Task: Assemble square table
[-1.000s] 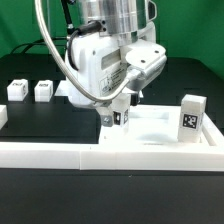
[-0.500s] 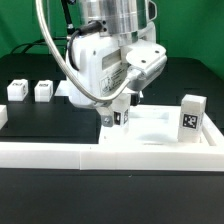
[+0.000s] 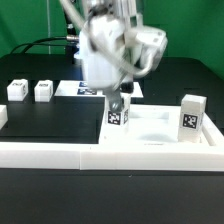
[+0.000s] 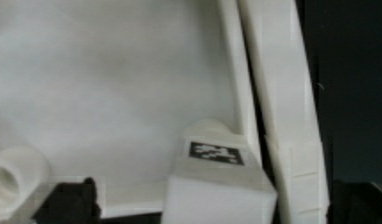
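Gripper [image 3: 121, 96] is hanging just above one leg block [image 3: 119, 114] — your jaws are standing released, gripping nothing. That block is standing upright on the square slab [image 3: 152, 128], toward the exterior view's left. A second leg [image 3: 191, 116] is standing at the slab's right side. Two spare legs [image 3: 16, 90] are sitting close together, leftward. Blur is smearing the arm — contact appears broken.
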Tool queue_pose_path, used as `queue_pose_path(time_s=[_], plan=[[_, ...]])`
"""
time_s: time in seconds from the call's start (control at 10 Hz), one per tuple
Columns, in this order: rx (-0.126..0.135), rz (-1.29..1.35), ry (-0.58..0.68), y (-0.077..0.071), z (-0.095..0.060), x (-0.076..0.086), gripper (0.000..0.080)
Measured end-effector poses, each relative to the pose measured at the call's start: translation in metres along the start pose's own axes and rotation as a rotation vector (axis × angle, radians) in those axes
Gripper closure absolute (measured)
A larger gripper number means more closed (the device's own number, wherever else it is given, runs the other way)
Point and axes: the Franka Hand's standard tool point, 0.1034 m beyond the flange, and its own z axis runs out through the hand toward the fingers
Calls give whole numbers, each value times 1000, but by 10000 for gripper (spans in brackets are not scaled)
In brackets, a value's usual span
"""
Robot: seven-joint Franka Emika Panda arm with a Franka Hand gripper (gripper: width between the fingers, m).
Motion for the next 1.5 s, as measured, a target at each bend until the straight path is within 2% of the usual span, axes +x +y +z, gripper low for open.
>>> queue_pose_path(time_s=[0.1,0.2,0.4,0.5,0.6,0.7,0.8,0.9,1.4,1.5], plan=[[-6,-140,-4,6,-7,-2,151],[-15,-215,9,11,-7,-5,151],[-19,-376,10,10,-4,-2,151],[-8,-537,28,10,-3,-1,151],[17,-860,80,18,6,-3,151],[-4,-977,87,31,12,-9,151],[-24,-1198,103,30,13,-9,151],[-25,-1401,117,27,13,1,151],[-58,-1691,124,27,15,8,151],[-90,-1693,112,38,32,23,151]])
